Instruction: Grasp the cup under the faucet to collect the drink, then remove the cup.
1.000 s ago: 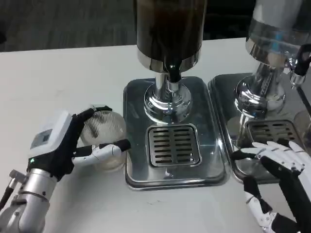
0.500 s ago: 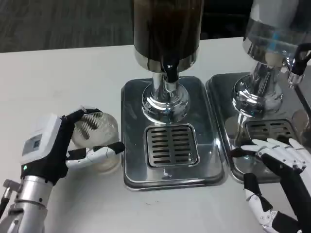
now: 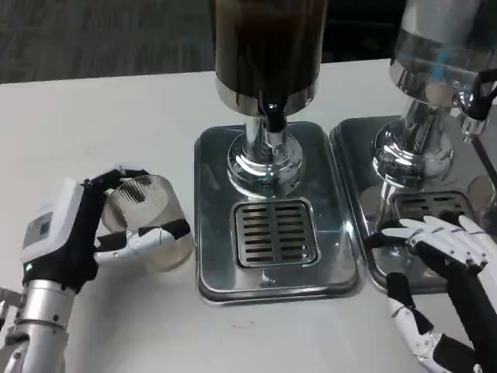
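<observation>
- The left hand (image 3: 78, 237) is near the left edge of the white table (image 3: 101, 124). Its fingers are closed around the cup (image 3: 147, 221): a black finger lies over the far rim and a white finger crosses the near side of the cup.
- The cup is clear and ribbed, and it leans a little toward the left. It is on the table side, just beside the left edge of the middle tray (image 3: 273, 214), not on the grate (image 3: 276, 231). I cannot tell if its bottom touches the table, and I cannot tell what is inside it.
- The middle tray is of shiny metal, with the slotted grate in its near half. On its far half stands the dark dispenser (image 3: 268, 54) on a chrome foot. The black faucet (image 3: 273, 116) points down above the far edge of the grate.
- To the right, close beside it, is a second tray (image 3: 353, 167) with a clear dispenser (image 3: 443, 54) on a chrome foot.
- The right hand (image 3: 446, 260) is at the near right corner of the table, over the near part of the second tray. Its fingers are spread apart and hold nothing.
</observation>
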